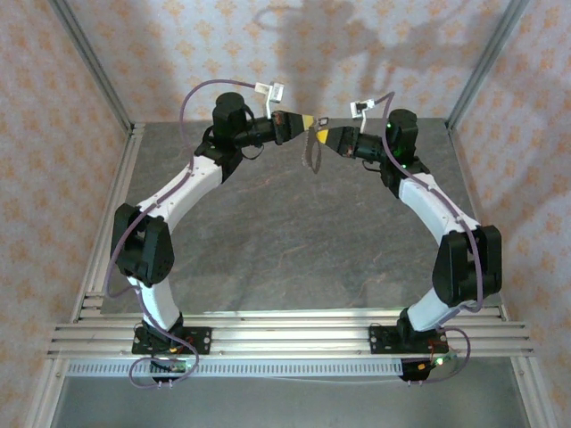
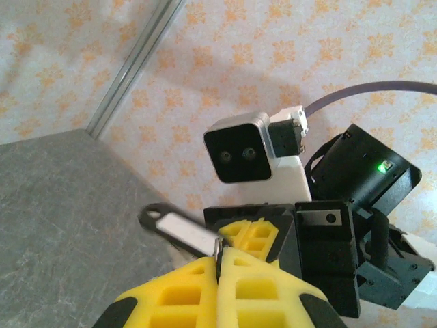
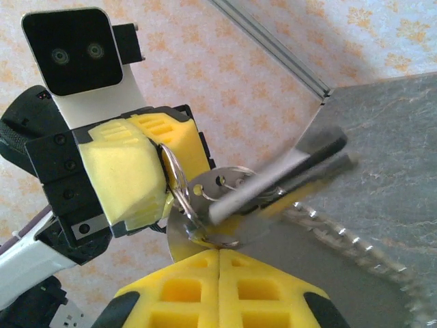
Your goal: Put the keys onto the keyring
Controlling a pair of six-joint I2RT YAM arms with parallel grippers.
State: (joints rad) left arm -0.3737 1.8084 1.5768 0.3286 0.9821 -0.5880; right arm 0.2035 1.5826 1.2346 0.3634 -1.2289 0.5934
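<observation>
Up at the top middle of the overhead view the two claws meet nose to nose, the left gripper [image 1: 302, 123] pinched tight on the keyring [image 3: 172, 179], the right gripper [image 1: 321, 135] shut beside the blurred keys [image 3: 273, 179], a chain [image 1: 310, 153] dangling beneath them.

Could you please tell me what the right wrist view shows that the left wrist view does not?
Right wrist: the keyring loops pinched in the left claw, a metal disc behind the right claw, a trailing chain. Left wrist: a green light on the right arm. Both: a key, both claws shut, wallpaper, grey table.
</observation>
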